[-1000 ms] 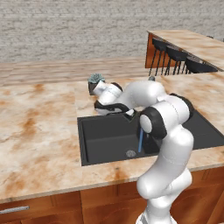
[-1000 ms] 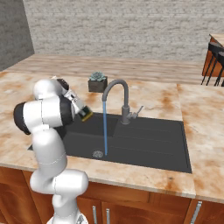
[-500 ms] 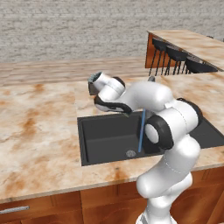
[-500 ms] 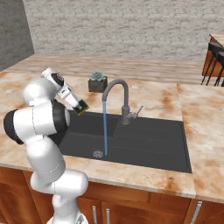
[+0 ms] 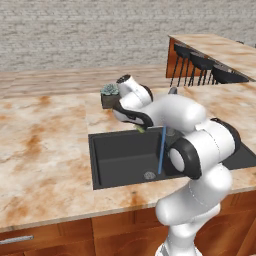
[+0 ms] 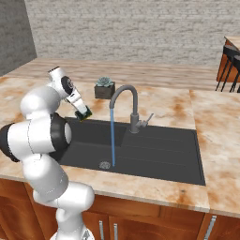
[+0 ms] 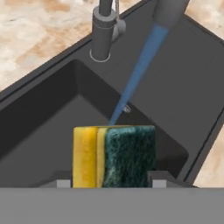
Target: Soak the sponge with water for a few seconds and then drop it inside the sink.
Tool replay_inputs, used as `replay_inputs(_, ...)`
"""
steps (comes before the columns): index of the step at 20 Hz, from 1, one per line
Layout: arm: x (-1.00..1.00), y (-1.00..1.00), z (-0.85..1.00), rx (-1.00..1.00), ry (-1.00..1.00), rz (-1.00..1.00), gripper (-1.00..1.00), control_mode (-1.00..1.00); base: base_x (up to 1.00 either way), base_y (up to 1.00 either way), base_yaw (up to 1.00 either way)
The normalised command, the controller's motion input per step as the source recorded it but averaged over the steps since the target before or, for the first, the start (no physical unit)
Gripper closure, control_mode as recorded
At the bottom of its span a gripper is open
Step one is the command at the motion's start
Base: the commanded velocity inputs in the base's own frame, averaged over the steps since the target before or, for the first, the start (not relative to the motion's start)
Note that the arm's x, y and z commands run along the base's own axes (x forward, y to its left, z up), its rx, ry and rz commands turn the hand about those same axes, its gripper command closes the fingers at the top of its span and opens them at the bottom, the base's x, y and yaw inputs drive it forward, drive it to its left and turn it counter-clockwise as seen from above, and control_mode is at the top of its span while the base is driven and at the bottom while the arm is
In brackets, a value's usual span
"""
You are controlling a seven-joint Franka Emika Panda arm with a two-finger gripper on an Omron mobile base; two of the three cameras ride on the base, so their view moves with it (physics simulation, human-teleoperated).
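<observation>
**Sponge in my pincer, over the sink's far-left corner**

My pincer (image 6: pixel 85 114) is closed on the sponge (image 7: pixel 114 156); its two dark fingertips (image 7: pixel 158 177) press in from either side of the block, which fills the gap between them. In the hand view the yellow body faces one side and the dark green layer the other. From the right base view the sponge (image 6: pixel 84 113) hangs over the sink's (image 6: pixel 173 159) left rim, away from the faucet (image 6: pixel 127 105) and well apart from the water (image 6: pixel 112 138). The stream falls straight from the curved spout to the basin floor just beside the round drain (image 6: pixel 105 164), and it does not touch the sponge.

The sink (image 5: pixel 115 160) is a black recessed basin set in a marble-patterned countertop (image 5: pixel 45 145). Behind the faucet, near the back of the counter, stands a dark square pot with a succulent (image 6: pixel 104 87). A pale brick wall (image 6: pixel 131 28) closes the room behind it. Off beyond the sink, bar stools (image 5: pixel 200 67) stand at a second counter.

My arm bends from the base over the counter's front edge, elbow low beside the sink, forearm rising towards the plant pot, then my wrist folds down so that my hand points at a slant into the basin.
</observation>
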Motion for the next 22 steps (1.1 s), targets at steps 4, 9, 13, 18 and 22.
replay_inputs(4,-0.06,0.0,0.05,0.29,0.0,0.18,1.0,-1.0,0.0,0.0,0.0)
replay_inputs(9,-0.1,0.09,0.04,0.2,0.0,0.17,1.0,-1.0,0.0,0.0,0.0)
replay_inputs(13,-0.15,0.32,0.01,0.0,-0.01,0.11,1.0,-1.0,0.0,0.0,0.0)
replay_inputs(18,-0.04,0.39,0.0,0.01,-0.04,0.09,1.0,-1.0,0.0,0.0,0.0)
replay_inputs(22,0.0,0.25,-0.07,0.0,0.0,0.06,1.0,-1.0,0.0,0.0,0.0)
